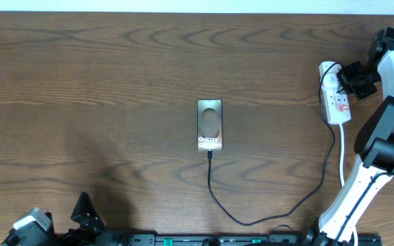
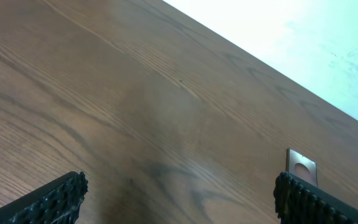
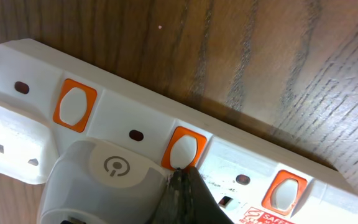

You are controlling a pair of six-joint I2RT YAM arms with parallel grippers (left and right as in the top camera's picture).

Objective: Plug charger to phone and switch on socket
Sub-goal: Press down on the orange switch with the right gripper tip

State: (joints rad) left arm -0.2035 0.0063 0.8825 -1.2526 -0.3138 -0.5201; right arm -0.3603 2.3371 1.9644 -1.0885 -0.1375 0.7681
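Observation:
The phone (image 1: 210, 125) lies flat mid-table, silver-grey and glossy with white "Galaxy" lettering; its top corner also shows in the left wrist view (image 2: 301, 165). The charger's black cable (image 1: 265, 217) runs from the phone's near end in a loop to the right, up toward the socket (image 1: 335, 98), a white power strip at the far right. Its white adapter (image 3: 104, 183) sits in the strip. My right gripper (image 3: 180, 177) is shut, its tip touching the middle orange-framed white switch (image 3: 185, 147). My left gripper (image 2: 179, 193) is open and empty at the near left.
The strip (image 3: 241, 149) has two more orange-framed switches (image 3: 74, 104) (image 3: 286, 190) and a second white plug (image 3: 8, 140) at its end. Its thick white cord (image 1: 341, 154) runs down toward the right arm's base. The table's far edge meets a pale wall (image 2: 303, 43).

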